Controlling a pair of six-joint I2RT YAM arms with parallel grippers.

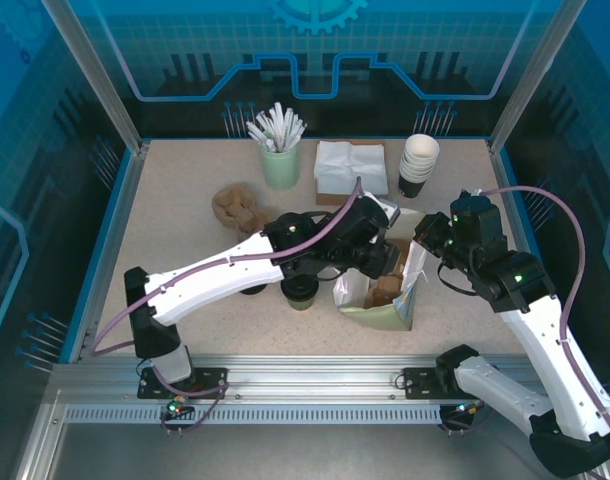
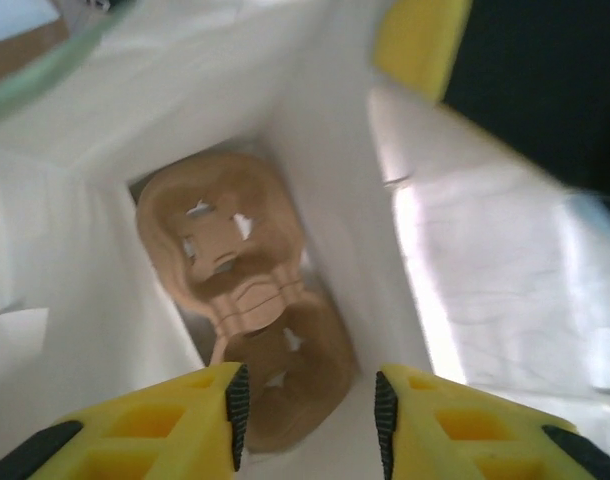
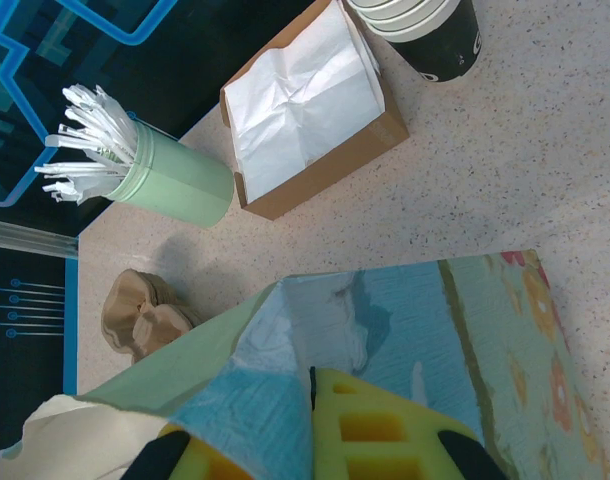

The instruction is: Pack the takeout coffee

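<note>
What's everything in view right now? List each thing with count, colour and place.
takeout coffee: one, olive-green sides, black lid, just left of the bag
paper bag: one, pale green and blue outside, white inside, table centre
carrier in the bag: one, brown, at the bottom
carrier on the table: one, brown, far left
holder of white sticks: one, pale green, far edge
napkin box: one, brown, white napkins, far edge
cup stack: one, dark outside, white inside, far right
left hand: yellow fingers, open, inside the bag
right hand: yellow fingers, shut on the bag's rim
</note>
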